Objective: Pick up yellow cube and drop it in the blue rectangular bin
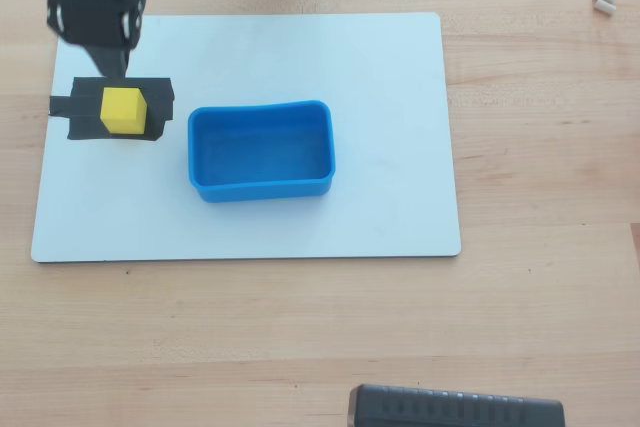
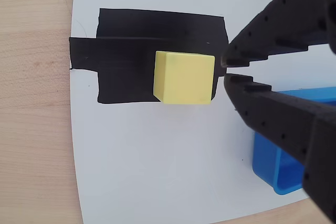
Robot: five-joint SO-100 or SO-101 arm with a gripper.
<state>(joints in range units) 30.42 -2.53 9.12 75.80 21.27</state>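
Note:
The yellow cube [image 1: 124, 110] sits on a black tape patch [image 1: 70, 107] at the left of the white board. It also shows in the wrist view [image 2: 184, 77]. The blue rectangular bin [image 1: 262, 189] stands empty near the board's middle, to the right of the cube; one corner of it shows in the wrist view [image 2: 278, 169]. My gripper [image 1: 117, 65] hangs just beyond the cube's far side in the overhead view. In the wrist view my gripper [image 2: 226, 72] has its black fingers [image 2: 273, 114] closed together, tips close by the cube's right face, holding nothing.
The white board [image 1: 400, 207] lies on a wooden table [image 1: 540, 327]. A black device [image 1: 455, 409] sits at the table's bottom edge. Small white bits [image 1: 603, 2] lie at the top right.

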